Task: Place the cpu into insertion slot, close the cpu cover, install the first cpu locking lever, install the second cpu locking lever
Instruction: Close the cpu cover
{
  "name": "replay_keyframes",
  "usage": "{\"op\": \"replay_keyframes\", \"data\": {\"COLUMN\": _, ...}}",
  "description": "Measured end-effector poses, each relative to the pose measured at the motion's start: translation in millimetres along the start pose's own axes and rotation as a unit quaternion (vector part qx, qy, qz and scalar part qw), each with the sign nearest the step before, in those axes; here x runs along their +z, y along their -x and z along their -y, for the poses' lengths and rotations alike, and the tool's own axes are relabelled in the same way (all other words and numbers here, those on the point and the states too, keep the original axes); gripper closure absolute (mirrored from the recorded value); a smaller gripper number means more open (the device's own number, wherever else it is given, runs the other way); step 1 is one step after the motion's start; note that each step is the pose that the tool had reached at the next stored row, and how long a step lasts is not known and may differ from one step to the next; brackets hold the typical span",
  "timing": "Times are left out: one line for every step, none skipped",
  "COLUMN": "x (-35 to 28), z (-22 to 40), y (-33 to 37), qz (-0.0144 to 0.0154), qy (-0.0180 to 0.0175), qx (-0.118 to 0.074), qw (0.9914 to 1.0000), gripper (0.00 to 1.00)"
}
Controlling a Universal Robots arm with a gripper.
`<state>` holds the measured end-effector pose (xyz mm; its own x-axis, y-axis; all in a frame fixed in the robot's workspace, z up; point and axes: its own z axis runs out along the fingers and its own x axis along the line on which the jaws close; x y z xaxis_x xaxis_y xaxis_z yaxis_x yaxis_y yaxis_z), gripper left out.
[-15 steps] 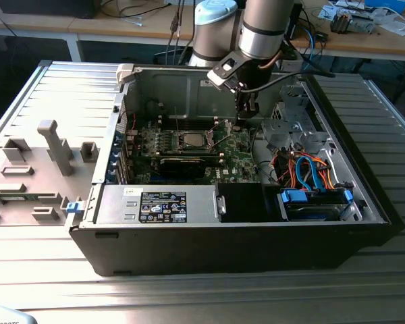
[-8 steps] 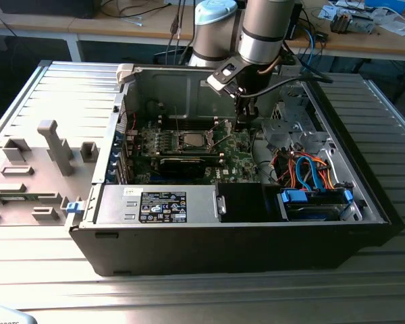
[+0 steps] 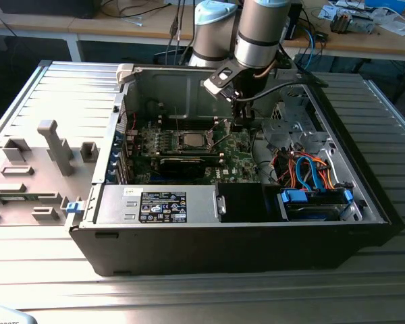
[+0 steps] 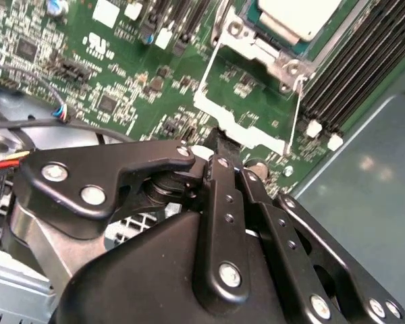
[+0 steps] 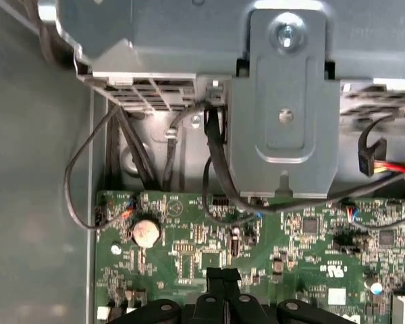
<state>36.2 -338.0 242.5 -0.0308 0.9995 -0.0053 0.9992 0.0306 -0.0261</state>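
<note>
Silvery square cpu, thin metal-frame cpu cover, black end effector

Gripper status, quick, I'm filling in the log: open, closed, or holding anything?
Gripper: closed, with nothing visibly held.

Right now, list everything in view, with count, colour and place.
computer case: 1, black and grey, open on the table
table: 1, grey slatted metal, under the case
motherboard: 1, green, inside the case
cpu: 1, silvery, in the insertion slot
cpu cover: 1, silver, swung open beside the slot
power supply: 1, grey, by the case's black wall
cables: several, orange, blue, red, exterior view's right
fixture blocks: several, grey, exterior view's left
arm: 1, grey, reaching into the case
gripper: 1, black, shut, tips at the cover's edge
</note>
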Motion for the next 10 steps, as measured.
{"op": "replay_keyframes", "data": {"x": 0.2, "z": 4.7, "y": -0.1, "qz": -0.0001, "qy": 0.0002, "qx": 0.000, "qw": 1.00000, "gripper": 0.89}}
{"op": "replay_keyframes", "data": {"x": 0.2, "z": 6.5, "y": -0.2, "qz": -0.0001, "qy": 0.0002, "qx": 0.000, "qw": 1.00000, "gripper": 0.89}}
{"op": "replay_keyframes", "data": {"x": 0.3, "z": 8.6, "y": -0.3, "qz": -0.0001, "qy": 0.0003, "qx": 0.000, "qw": 1.00000, "gripper": 0.89}}
{"op": "replay_keyframes", "data": {"x": 0.4, "z": 12.7, "y": -0.4, "qz": 0.0000, "qy": 0.0004, "qx": 0.000, "qw": 1.00000, "gripper": 0.89}}
{"op": "replay_keyframes", "data": {"x": 0.5, "z": 17.9, "y": -0.6, "qz": 0.0000, "qy": 0.0006, "qx": 0.000, "qw": 1.00000, "gripper": 0.89}}
{"op": "replay_keyframes", "data": {"x": 0.6, "z": 21.9, "y": -0.7, "qz": 0.0000, "qy": 0.0008, "qx": 0.000, "qw": 1.00000, "gripper": 0.89}}
{"op": "replay_keyframes", "data": {"x": 0.7, "z": 25.3, "y": -0.8, "qz": -0.0001, "qy": 0.0010, "qx": 0.000, "qw": 1.00000, "gripper": 0.89}}
{"op": "replay_keyframes", "data": {"x": 0.7, "z": 27.8, "y": -0.9, "qz": -0.0001, "qy": 0.0011, "qx": 0.000, "qw": 1.00000, "gripper": 0.89}}
{"op": "replay_keyframes", "data": {"x": 0.8, "z": 30.4, "y": -0.9, "qz": -0.0002, "qy": 0.0013, "qx": 0.000, "qw": 1.00000, "gripper": 0.89}}
{"op": "replay_keyframes", "data": {"x": 0.9, "z": 32.4, "y": -1.0, "qz": -0.0003, "qy": 0.0015, "qx": 0.000, "qw": 1.00000, "gripper": 0.89}}
